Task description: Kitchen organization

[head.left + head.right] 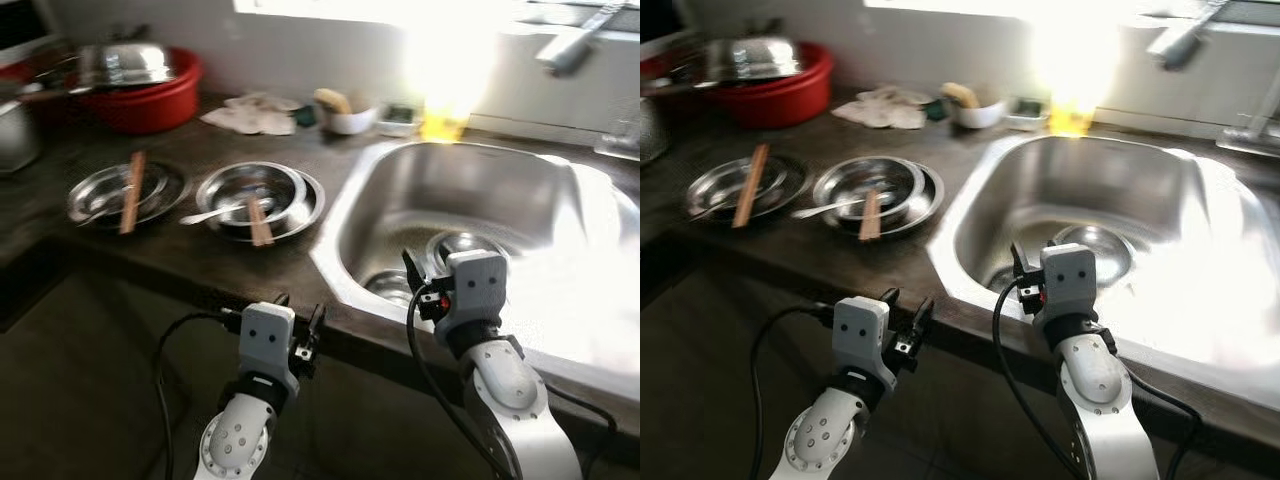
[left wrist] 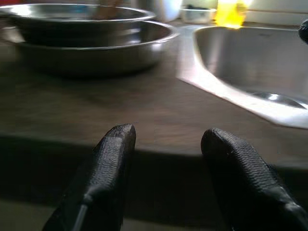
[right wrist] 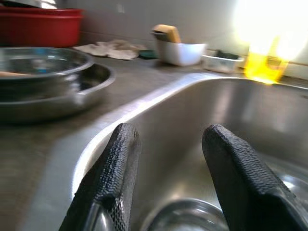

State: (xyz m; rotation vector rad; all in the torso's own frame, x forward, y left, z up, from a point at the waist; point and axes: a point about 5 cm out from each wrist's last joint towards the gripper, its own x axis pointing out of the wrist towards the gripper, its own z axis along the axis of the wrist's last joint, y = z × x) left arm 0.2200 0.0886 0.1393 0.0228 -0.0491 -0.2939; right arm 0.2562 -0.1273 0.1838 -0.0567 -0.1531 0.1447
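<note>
The left gripper [image 2: 166, 144] hangs open and empty just before the dark counter [image 1: 150, 250] edge. The right gripper [image 3: 166, 144], also open and empty, hovers over the sink [image 1: 400, 190] rim. Beyond, two stacked steel plates [image 1: 260, 200] hold a spoon [image 1: 212, 214] and a wooden stick [image 1: 259, 220]; beside them another plate [image 1: 127, 190] carries a stick too. Farther back sit a red basin [image 1: 150, 100], a white bowl [image 1: 350, 120] and a yellow bottle [image 1: 443, 122]. No writing is legible.

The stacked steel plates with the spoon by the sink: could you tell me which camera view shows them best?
The left eye view: it looks down on the stacked steel plates, showing the spoon and wooden stick in them. The right eye view shows much the same. Both wrist views catch just their rims side-on, blurred.
</note>
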